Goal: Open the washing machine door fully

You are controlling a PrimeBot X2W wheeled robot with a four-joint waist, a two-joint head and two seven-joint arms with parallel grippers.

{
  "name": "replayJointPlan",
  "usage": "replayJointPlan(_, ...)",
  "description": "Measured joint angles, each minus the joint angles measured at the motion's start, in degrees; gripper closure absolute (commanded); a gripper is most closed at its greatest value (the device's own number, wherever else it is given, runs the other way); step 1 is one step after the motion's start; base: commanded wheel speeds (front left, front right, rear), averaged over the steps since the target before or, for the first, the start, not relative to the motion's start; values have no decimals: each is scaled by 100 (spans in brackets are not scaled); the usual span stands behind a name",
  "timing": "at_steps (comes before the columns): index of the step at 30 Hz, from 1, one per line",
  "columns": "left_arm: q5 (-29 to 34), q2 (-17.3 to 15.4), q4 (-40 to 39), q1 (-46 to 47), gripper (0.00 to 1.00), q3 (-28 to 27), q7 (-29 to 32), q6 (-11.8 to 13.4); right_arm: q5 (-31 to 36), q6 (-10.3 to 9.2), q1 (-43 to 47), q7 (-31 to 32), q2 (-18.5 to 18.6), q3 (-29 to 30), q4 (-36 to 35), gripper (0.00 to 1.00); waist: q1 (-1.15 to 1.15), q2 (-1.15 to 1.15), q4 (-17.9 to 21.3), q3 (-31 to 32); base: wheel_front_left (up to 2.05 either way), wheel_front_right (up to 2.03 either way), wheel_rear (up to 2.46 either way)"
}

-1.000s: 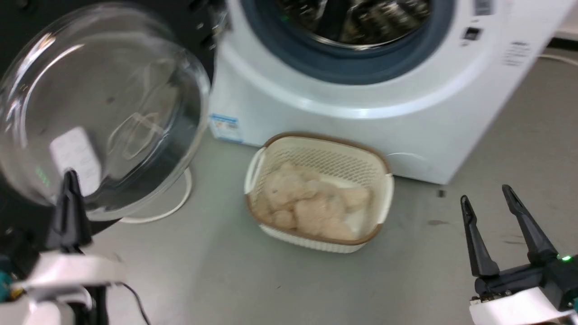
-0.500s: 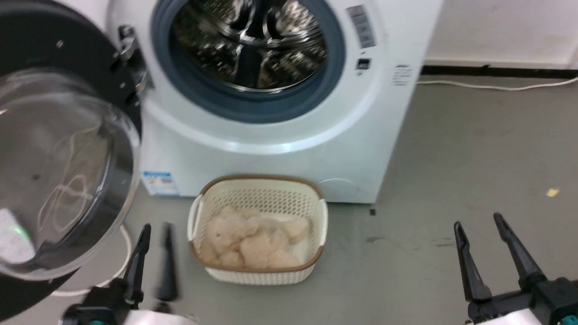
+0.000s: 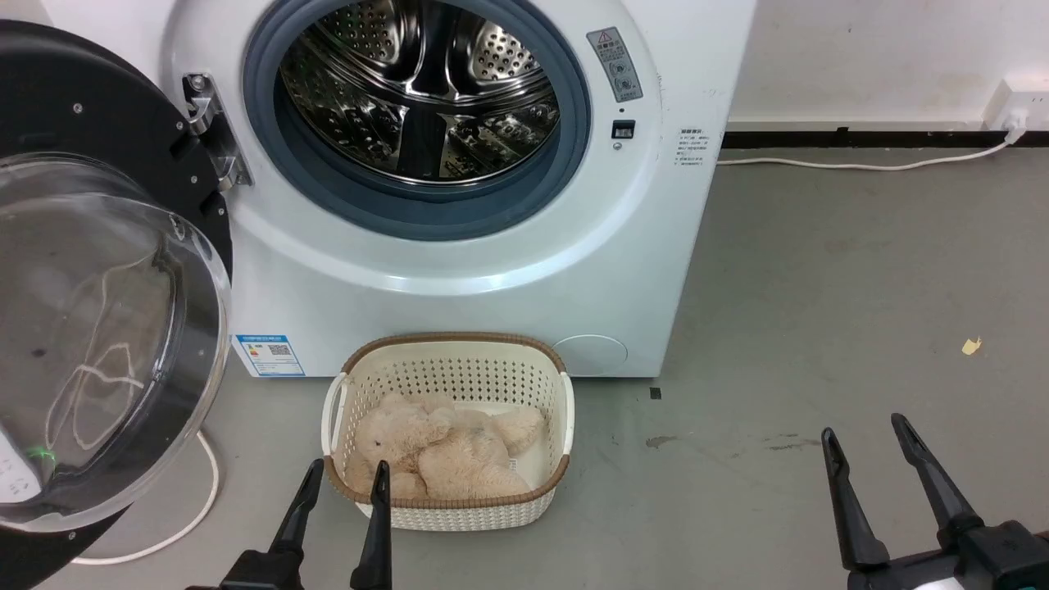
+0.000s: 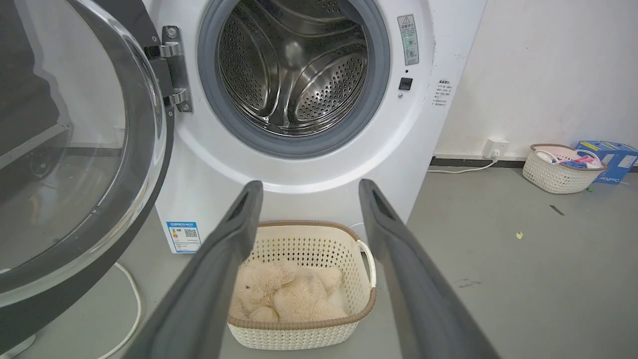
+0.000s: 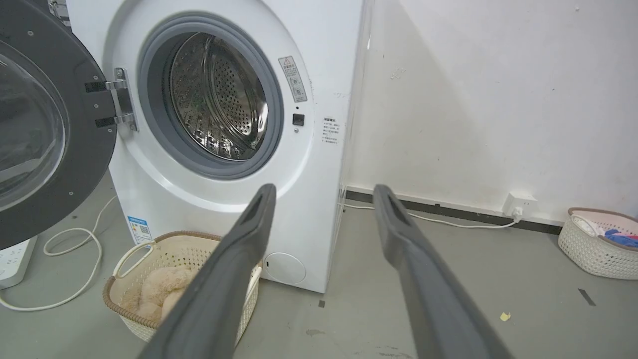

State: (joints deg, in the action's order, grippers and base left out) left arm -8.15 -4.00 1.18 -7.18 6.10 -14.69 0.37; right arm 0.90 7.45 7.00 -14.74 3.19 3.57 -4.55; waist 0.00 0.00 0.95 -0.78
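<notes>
Seemingly the door [image 3: 106, 270] hangs swung wide left of the washer [image 3: 492, 270], with the left gripper [image 3: 348, 467] and right gripper [image 3: 865, 428] both spread and empty, so any last nudge should press its black rim [image 3: 90, 90], not the glass [image 3: 82, 360].

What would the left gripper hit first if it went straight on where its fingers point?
Probably the washing machine, its white front below the drum opening, passing above the basket; depth unclear.

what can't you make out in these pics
washing machine door: left side cut off by the head view's left edge, so its full swing is unclear.
blue sticker on the washing machine: print too small to read, head view.
plush toy: lower part hidden by the basket wall, head view.
</notes>
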Motion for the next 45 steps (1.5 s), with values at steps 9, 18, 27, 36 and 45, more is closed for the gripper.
replayJointPlan(9, 76, 51, -40, 23, 100, -20, 3, 45, -46, 0, -2, 2, -1, -20, 56, 100, 1, 0, -27, -94, 0, 0, 0)
replayJointPlan(18, 93, 63, -37, 24, 100, -22, 80, 45, -46, 0, -19, 83, 0, -29, 59, 100, 1, 0, -31, -85, 0, 0, 0)
replayJointPlan(27, 131, 66, -37, 34, 100, -76, 182, 44, -46, 0, -23, 163, 0, -52, 83, 100, 1, 0, -36, -72, 0, 0, 0)
replayJointPlan(36, 175, 69, -40, 63, 100, -116, 277, 44, -46, 0, -53, 281, 0, -74, 115, 100, 1, 0, -41, -60, 0, 0, 0)
replayJointPlan(45, 252, 74, -42, 139, 100, -157, 410, 43, -46, 0, -82, 409, 0, -101, 163, 100, 1, 0, -47, -45, 0, 0, 0)
